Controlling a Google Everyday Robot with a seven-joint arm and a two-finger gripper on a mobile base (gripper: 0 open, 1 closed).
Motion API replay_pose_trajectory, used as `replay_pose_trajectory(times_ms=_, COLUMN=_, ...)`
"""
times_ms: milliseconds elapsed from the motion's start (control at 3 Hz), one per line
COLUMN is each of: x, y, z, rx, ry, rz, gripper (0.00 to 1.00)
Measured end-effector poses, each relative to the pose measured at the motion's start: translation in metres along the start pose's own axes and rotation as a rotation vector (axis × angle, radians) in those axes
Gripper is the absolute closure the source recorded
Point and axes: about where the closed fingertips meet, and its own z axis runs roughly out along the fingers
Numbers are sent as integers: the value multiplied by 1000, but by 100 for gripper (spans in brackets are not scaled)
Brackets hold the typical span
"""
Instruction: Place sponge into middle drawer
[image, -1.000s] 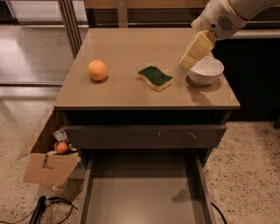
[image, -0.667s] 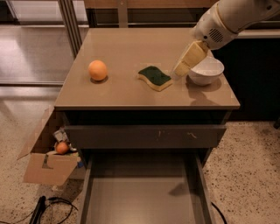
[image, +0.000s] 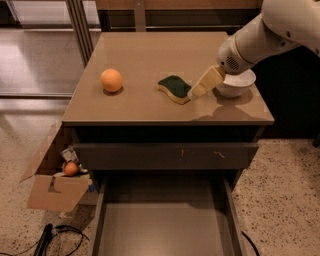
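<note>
The sponge (image: 175, 88), dark green on top with a pale yellow body, lies flat near the middle of the tan cabinet top (image: 150, 55). My gripper (image: 198, 90) comes in from the upper right on the white arm. Its tan tip sits just right of the sponge's right end, close to or touching it, low over the top. The middle drawer (image: 162, 227) is pulled open below, wide with a plain grey-brown floor and nothing in it.
An orange fruit (image: 111, 80) sits left of the sponge. A white bowl (image: 237, 83) stands right of the gripper, partly behind the arm. A shut drawer with a dark scratched front (image: 165, 156) is above the open one. A cardboard box (image: 54, 191) and cables (image: 55, 239) lie on the floor at left.
My gripper has moved left and down from beside the bowl to the sponge's right end. The sponge, fruit and bowl have not moved.
</note>
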Motion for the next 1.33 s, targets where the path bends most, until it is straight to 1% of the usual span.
replay_pose_trajectory(times_ms=333, x=-5, y=-7, z=19, rx=27, ry=1, rz=17, gripper=0)
replay_pose_trajectory(times_ms=667, x=-25, y=-8, z=37, rx=24, ry=0, rz=-3, gripper=0)
replay_pose_trajectory(times_ms=1000, x=-33, y=-9, z=55, rx=13, ry=7, rz=-6, gripper=0)
replay_pose_trajectory(times_ms=1333, x=-28, y=-9, z=70, rx=-5, ry=8, rz=33, gripper=0)
